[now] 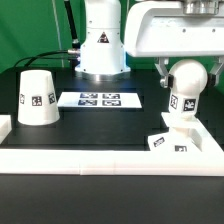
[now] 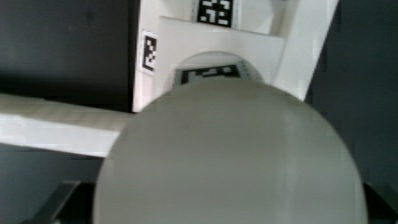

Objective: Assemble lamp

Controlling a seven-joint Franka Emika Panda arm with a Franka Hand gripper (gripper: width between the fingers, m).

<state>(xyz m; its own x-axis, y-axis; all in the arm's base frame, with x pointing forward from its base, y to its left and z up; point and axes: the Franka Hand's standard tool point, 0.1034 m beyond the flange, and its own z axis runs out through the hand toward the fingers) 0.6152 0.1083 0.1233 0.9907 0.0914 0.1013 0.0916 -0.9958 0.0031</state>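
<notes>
The white bulb (image 1: 186, 85) stands upright at the exterior view's right, round head up, a tag on its stem. My gripper (image 1: 185, 68) is shut on the head, with a dark finger on each side. The bulb's lower end meets the flared square base (image 1: 168, 140), which stands upright against the white rail. I cannot tell whether it is seated. In the wrist view the bulb head (image 2: 222, 150) fills the middle and the tagged base (image 2: 217, 45) lies beyond it. The tapered shade (image 1: 38, 97) stands alone, wide end down, at the exterior view's left.
The marker board (image 1: 99, 99) lies flat between the shade and the bulb. A white rail (image 1: 100, 156) runs along the table's front and sides, and shows in the wrist view (image 2: 54, 125). The big white robot body (image 1: 103, 40) stands at the back.
</notes>
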